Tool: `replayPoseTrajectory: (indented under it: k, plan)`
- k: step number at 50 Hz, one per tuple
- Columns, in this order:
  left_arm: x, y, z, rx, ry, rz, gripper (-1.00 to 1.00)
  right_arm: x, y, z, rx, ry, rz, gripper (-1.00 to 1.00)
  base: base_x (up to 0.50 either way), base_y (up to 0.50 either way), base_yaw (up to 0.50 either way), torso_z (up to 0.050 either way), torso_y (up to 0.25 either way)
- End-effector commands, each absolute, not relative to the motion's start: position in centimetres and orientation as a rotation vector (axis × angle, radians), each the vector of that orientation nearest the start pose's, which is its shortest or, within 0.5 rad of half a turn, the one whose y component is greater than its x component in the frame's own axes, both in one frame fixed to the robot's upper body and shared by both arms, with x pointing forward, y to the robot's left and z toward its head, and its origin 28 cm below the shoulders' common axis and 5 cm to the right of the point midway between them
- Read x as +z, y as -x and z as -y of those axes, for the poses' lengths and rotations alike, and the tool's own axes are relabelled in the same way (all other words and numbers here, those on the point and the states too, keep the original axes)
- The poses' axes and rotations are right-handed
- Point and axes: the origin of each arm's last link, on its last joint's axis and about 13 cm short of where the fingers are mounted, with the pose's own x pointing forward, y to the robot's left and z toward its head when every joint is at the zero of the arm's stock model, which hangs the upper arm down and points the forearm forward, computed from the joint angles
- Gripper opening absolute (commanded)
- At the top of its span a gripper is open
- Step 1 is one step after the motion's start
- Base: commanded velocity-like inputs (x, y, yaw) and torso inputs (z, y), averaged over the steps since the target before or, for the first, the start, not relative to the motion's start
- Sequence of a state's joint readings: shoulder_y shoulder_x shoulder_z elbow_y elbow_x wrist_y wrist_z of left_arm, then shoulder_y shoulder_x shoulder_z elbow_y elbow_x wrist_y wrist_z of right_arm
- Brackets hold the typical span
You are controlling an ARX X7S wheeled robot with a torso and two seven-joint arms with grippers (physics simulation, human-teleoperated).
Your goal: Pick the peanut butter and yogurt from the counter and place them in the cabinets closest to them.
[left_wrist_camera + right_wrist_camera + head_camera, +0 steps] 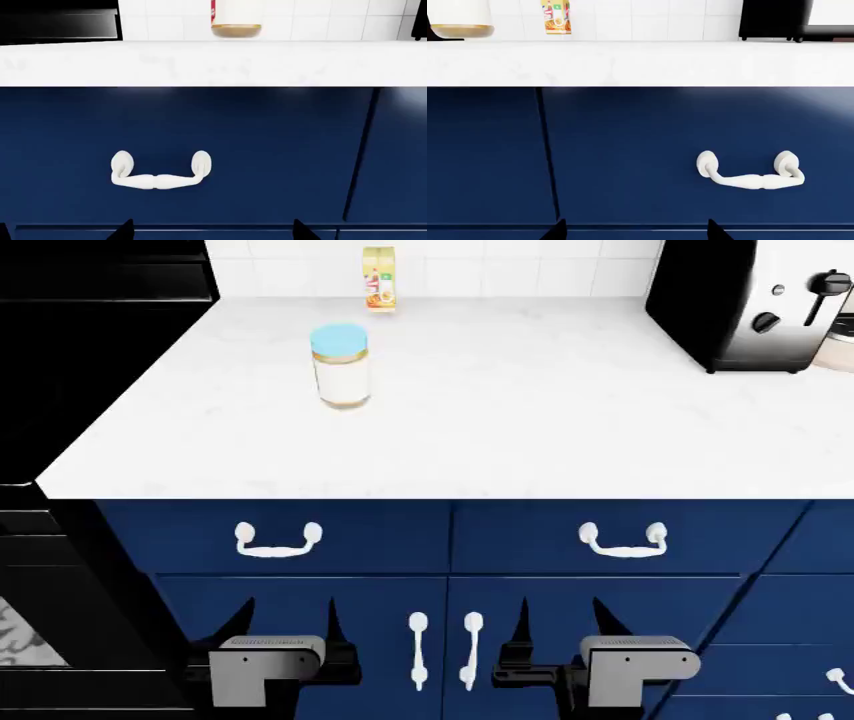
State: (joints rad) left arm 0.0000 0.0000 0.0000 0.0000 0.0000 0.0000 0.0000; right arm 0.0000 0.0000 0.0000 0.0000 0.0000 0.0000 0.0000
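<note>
Head view: the jar (340,366) of peanut butter stands upright on the counter (534,410) in the upper left of the frame, blue lid on top. A yellow carton (379,279) stands behind it against the tiled wall. A toaster (747,305) sits at the upper right. Below the counter edge run blue drawers with white handles (278,541). At the bottom, the left claw (287,625) and right claw (558,625) hang in front of the cabinet doors, each with its dark fingers spread apart and nothing between them. The yellow carton is the yogurt.

Left wrist view: the jar's base (235,20) shows at top centre, above the counter edge (213,62). A drawer handle (160,172) lies lower left. Finger tips (127,230) poke in at the bottom, apart.

Right wrist view: jar (460,20) at upper left, carton (556,16) beside it, handle (750,172) at lower right, finger tips (557,230) apart at the bottom.
</note>
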Motion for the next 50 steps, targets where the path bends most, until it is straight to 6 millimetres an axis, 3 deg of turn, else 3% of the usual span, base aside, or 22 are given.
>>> replayPoseTrajectory:
  k: [1,50]
  plan:
    - [1.31,-21.06,-20.55,-0.002,0.002,-0.001,1.0,1.26,-21.0,9.55,0.0,0.013,0.005,1.0,0.0,0.0,0.0,0.0,0.0]
    - [1.27,-21.08,-20.58,-0.002,-0.003,-0.011,1.0,1.18,-21.01,9.39,0.01,0.026,0.006,1.0,0.0,0.0,0.0,0.046,0.0]
